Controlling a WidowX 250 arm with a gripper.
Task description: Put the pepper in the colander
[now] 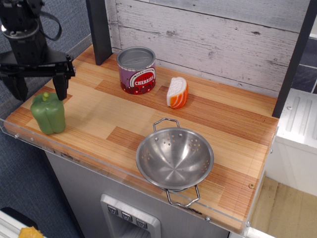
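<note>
The light green pepper (48, 113) stands upright at the left front corner of the wooden counter (124, 119). My black gripper (40, 93) hangs open just above and behind the pepper, its two fingers spread to either side of the stem, not touching it. The steel colander (175, 157) sits empty near the counter's front edge, well to the right of the pepper, with one wire handle at the back and one at the front.
A purple-and-red cherries can (136, 70) stands at the back by a dark post (99, 29). An orange-and-white wedge (177, 92) lies to the can's right. A plank wall runs behind; the counter drops off at the left and front edges.
</note>
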